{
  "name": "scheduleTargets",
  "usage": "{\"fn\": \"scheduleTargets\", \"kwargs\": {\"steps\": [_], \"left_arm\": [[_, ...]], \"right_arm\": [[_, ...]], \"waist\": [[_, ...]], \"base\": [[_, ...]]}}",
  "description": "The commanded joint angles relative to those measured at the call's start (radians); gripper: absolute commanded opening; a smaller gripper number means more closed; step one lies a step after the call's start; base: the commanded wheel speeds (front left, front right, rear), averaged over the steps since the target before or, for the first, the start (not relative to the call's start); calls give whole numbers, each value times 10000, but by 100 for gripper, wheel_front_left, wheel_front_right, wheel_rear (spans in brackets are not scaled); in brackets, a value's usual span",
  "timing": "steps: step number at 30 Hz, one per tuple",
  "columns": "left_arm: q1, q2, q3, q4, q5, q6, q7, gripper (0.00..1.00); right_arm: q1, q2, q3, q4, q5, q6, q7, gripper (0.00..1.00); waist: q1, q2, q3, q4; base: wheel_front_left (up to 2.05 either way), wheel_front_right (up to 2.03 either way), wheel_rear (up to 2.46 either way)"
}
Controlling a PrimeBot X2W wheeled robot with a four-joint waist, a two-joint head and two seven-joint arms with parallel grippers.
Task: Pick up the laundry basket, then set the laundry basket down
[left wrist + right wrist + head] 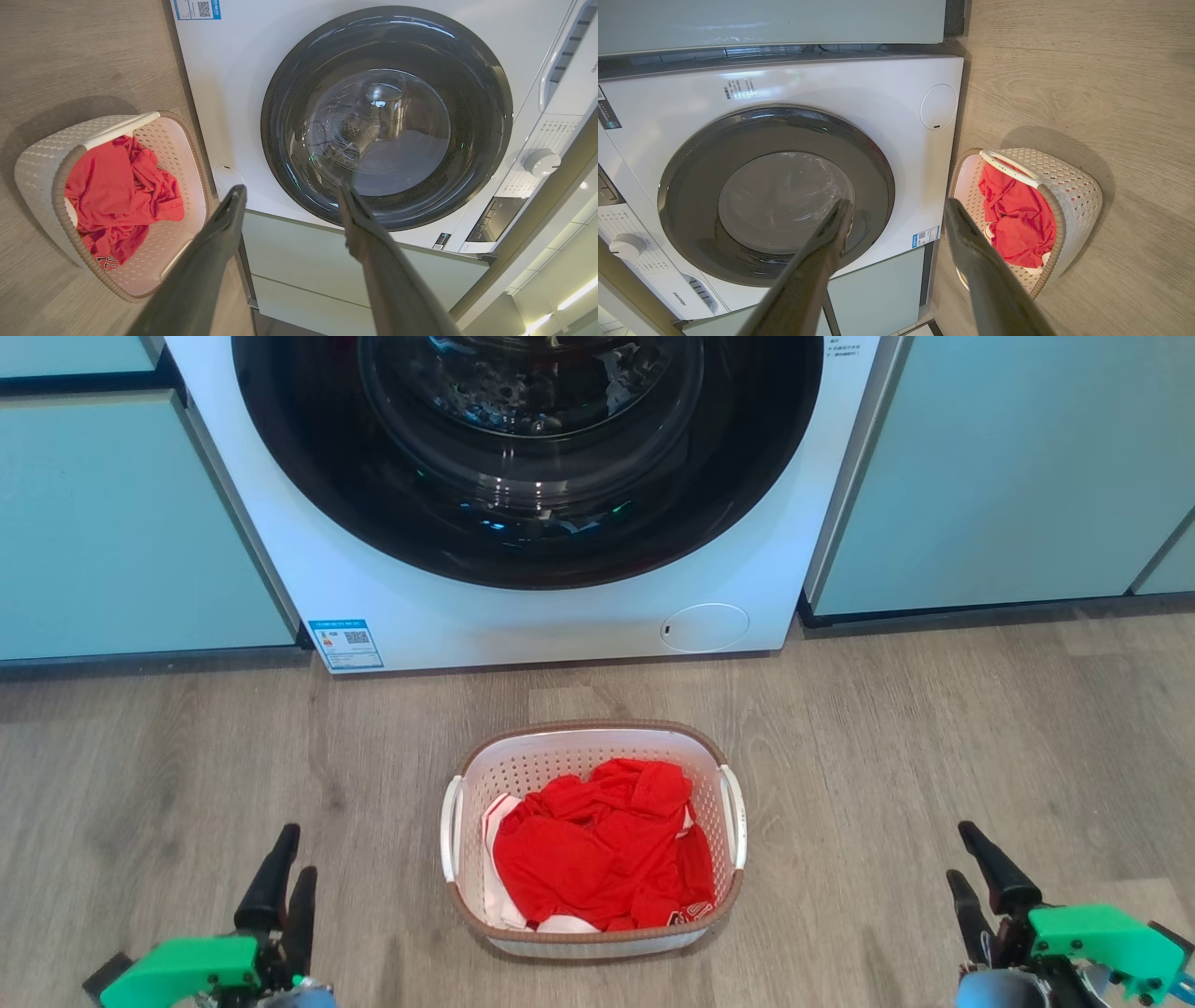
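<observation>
Flanking laundry basket (560,761), parted left hand (298,851), right hand (961,852), wrist-view washer dial (542,162)

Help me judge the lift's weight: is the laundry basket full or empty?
Partly full: crumpled red clothing, with some white fabric beneath, covers the floor of the laundry basket, below its rim.

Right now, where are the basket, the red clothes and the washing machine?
laundry basket (736,817): head view, on its white right handle.
red clothes (597,849): head view, middle of the pile.
washing machine (560,625): head view, white front below the door.
</observation>
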Motion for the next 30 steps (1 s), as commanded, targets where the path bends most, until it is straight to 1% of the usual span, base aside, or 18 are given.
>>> {"fn": "scheduleTargets", "kwargs": {"steps": [1, 8, 17, 24, 30], "left_arm": [[-494, 80, -50, -420, 140, -4, -90, 100], [-483, 89, -55, -658, 557, -8, -295, 100], [-513, 101, -151, -1169, 1575, 82, -560, 100], [-554, 111, -388, -1621, 2819, 254, -765, 100], [-595, 119, -685, -1920, 4218, 489, -941, 100]], "right_arm": [[-378, -64, 68, -356, -74, 1, -95, 100], [-399, -73, 180, -478, -510, 3, -300, 100], [-443, -85, 285, -749, -1716, 5, -563, 100], [-472, -94, 459, -1080, -2748, 6, -768, 100], [-490, -102, 642, -1327, -3632, 8, -943, 100]], "waist": [[0, 0, 2, 1], [0, 0, 9, 3], [0, 0, 23, -1], [0, 0, 34, -7], [0, 0, 42, -13]], "base": [[0, 0, 0], [0, 0, 0], [0, 0, 0], [0, 0, 0], [0, 0, 0]]}}
